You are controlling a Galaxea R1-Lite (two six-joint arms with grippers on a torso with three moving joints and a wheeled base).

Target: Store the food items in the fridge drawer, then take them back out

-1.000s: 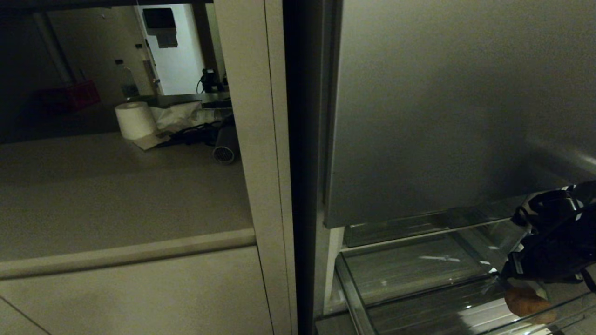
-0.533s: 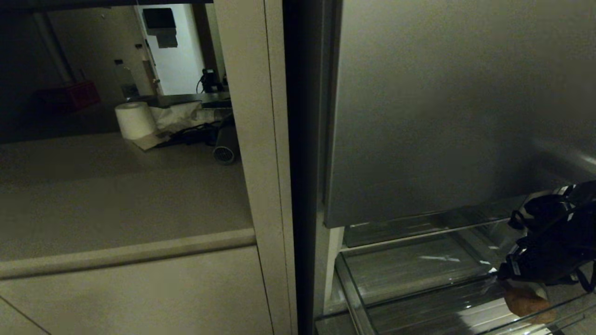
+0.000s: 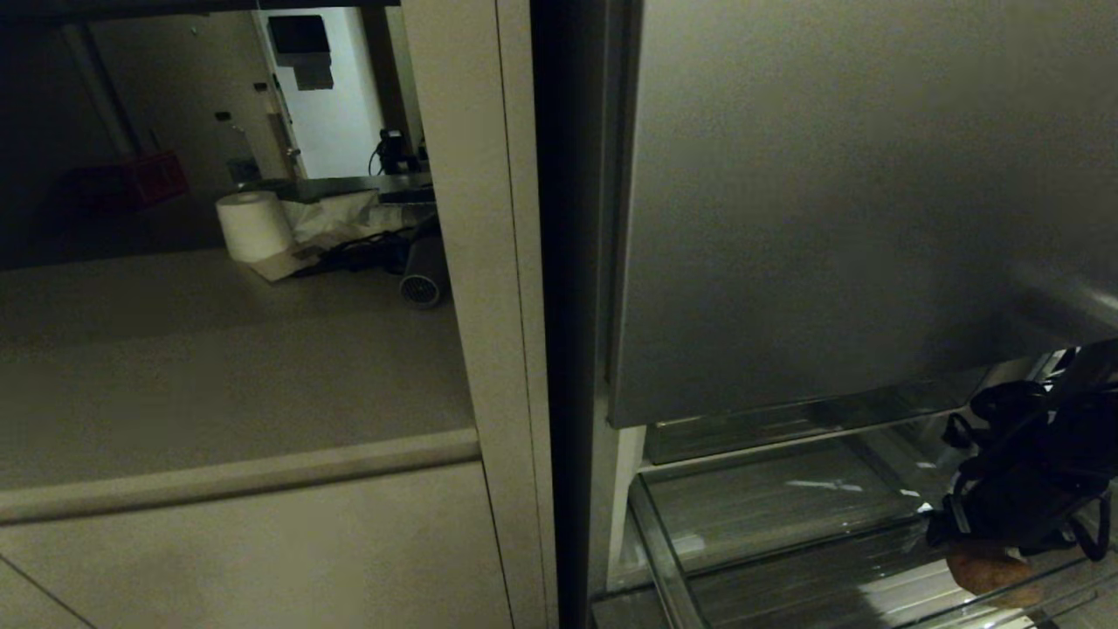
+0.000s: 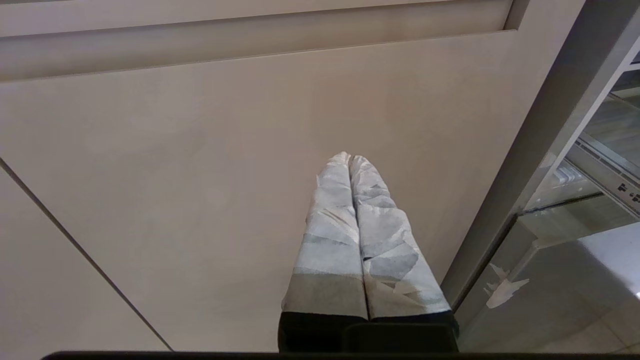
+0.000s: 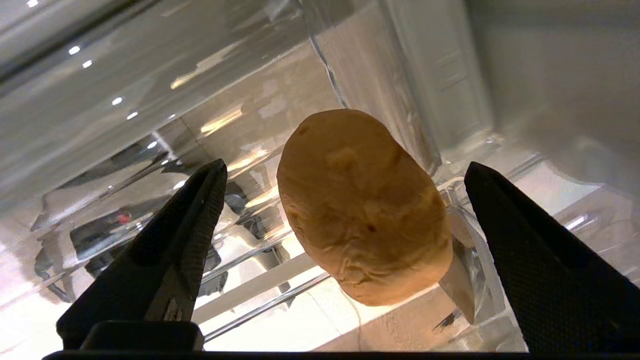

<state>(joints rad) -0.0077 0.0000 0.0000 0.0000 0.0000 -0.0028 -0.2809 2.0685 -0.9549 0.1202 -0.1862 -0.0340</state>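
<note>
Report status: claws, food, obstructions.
Right claw open, straddling potato-like lump in fridge drawer. Left claw shut, parked at cabinet panel. Nothing blocking.

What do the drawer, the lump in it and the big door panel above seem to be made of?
Fridge drawer: clear glossy plastic, likely; light glints on it and you see through its walls. Food item: matte orange-brown with dimples, like a potato or bread roll; which one is unclear. Door panel: grey brushed metal by its soft, even sheen, probably steel.
</note>
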